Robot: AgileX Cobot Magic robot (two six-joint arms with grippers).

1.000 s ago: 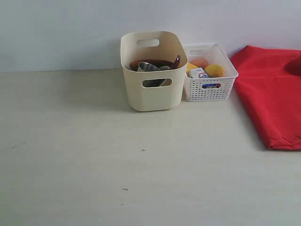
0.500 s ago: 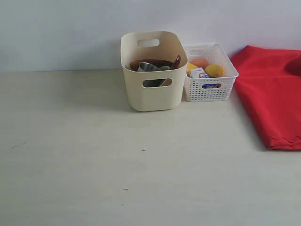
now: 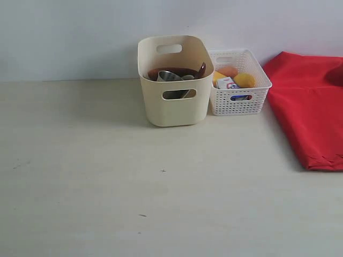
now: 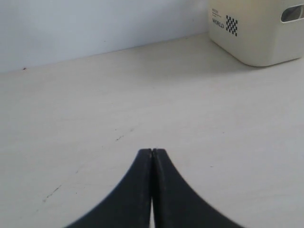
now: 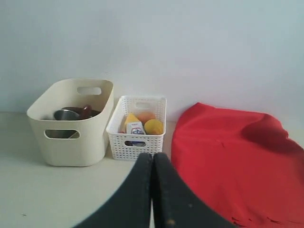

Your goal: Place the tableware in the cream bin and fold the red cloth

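The tableware, a steel cup (image 3: 168, 76) among it, sits gathered in the cream bin (image 3: 161, 110) at the tabletop's (image 3: 107, 176) far edge. The red cloth (image 3: 308, 112) lies along the right edge, apparently doubled over. The left fingers (image 4: 135, 190) and right fingers (image 5: 137, 190) are pressed together, empty.

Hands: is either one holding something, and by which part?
Nothing is held. The left hand and the right hand are both shut and empty.

On the tabletop (image 3: 107, 182), the bin (image 3: 174, 110) stands near the wall (image 3: 80, 32), holding cup (image 3: 168, 76) and spoon (image 3: 201, 69). The basket (image 3: 238, 101) sits just right of it; the cloth (image 3: 308, 107) lies right of the basket.
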